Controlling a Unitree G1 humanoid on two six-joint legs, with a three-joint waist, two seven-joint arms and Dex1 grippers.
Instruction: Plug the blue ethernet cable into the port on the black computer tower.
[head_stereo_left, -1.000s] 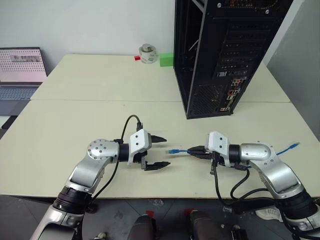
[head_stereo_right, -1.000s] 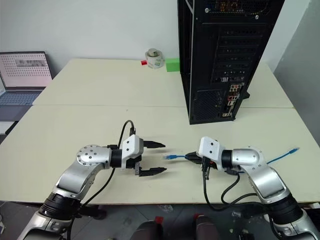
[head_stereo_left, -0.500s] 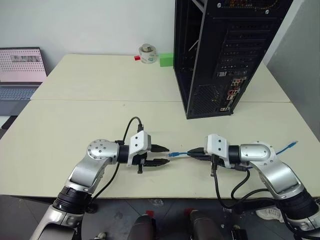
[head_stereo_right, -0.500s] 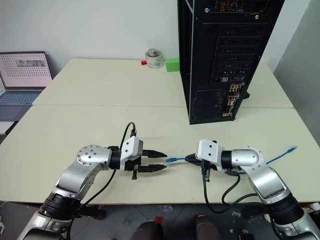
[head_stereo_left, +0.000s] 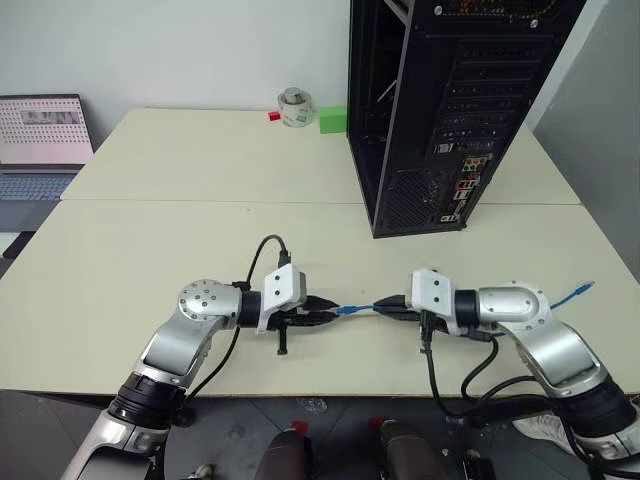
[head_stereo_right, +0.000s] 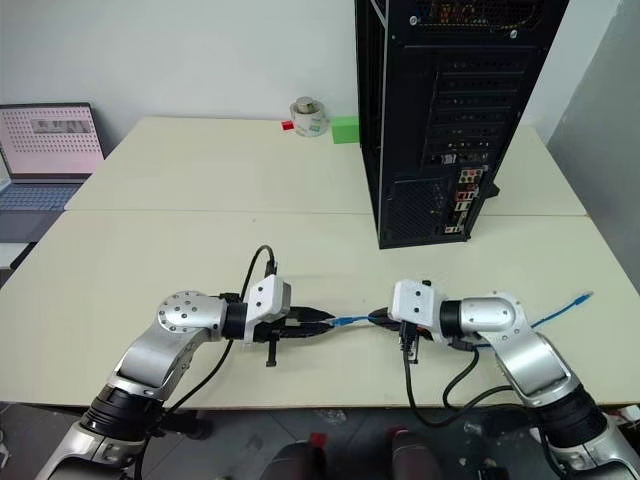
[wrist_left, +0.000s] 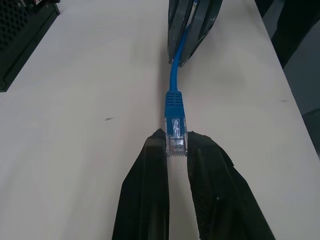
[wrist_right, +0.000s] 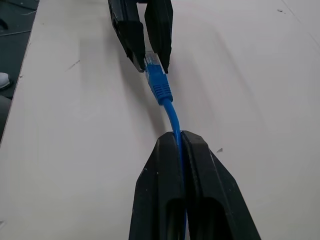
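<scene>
Blue ethernet cable (wrist_right: 167, 107) vanishes between the right claw's (wrist_right: 178, 137) fingers

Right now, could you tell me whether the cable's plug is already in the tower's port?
No, the clear plug sits pinched between the left gripper's fingers above the table.
</scene>
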